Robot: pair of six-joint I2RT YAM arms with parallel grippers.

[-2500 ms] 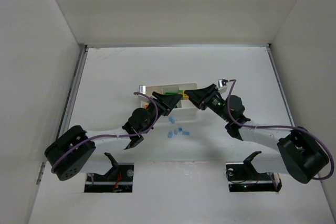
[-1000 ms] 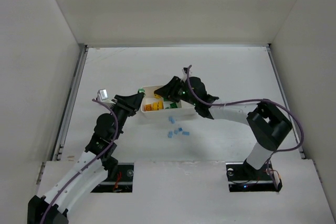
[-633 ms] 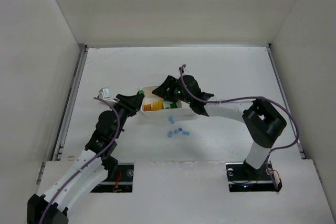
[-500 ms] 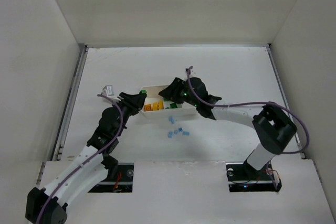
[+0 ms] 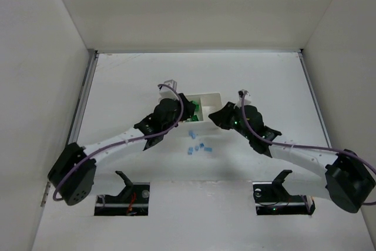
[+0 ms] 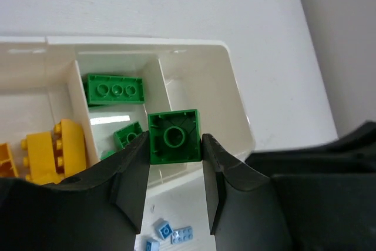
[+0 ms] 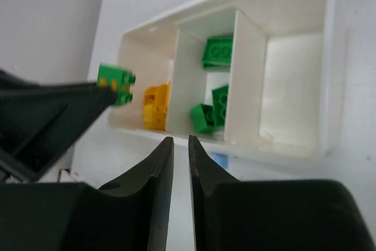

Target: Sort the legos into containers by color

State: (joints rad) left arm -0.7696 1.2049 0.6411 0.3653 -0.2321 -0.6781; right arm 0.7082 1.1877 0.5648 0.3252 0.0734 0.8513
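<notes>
The left claw (image 6: 174, 146) is holding a square green brick (image 6: 174, 138) by two opposite sides, hollow underside toward the wrist camera. The right claw (image 7: 179, 141) is pinched almost shut, with only a thin slit between its fingers and nothing in it.

From above, the left claw (image 5: 179, 111) sits at 9 o'clock of the right claw (image 5: 216, 117), the two near each other. At 6 o'clock of them, closer to the arm bases, a few small blue bricks (image 5: 200, 147) lie loose on the white bench (image 5: 264, 80).

Beneath the left claw stands the white tray (image 6: 235, 104). In the left wrist view the held brick hangs above the tray's near wall, about where the divider between the middle and right compartments meets it. The middle compartment holds green bricks (image 6: 114, 89). At 9 o'clock of them, the left compartment holds yellow bricks (image 6: 50, 151).

In the right wrist view the held brick (image 7: 116, 84) shows at 9 o'clock of the tray (image 7: 326, 86).
</notes>
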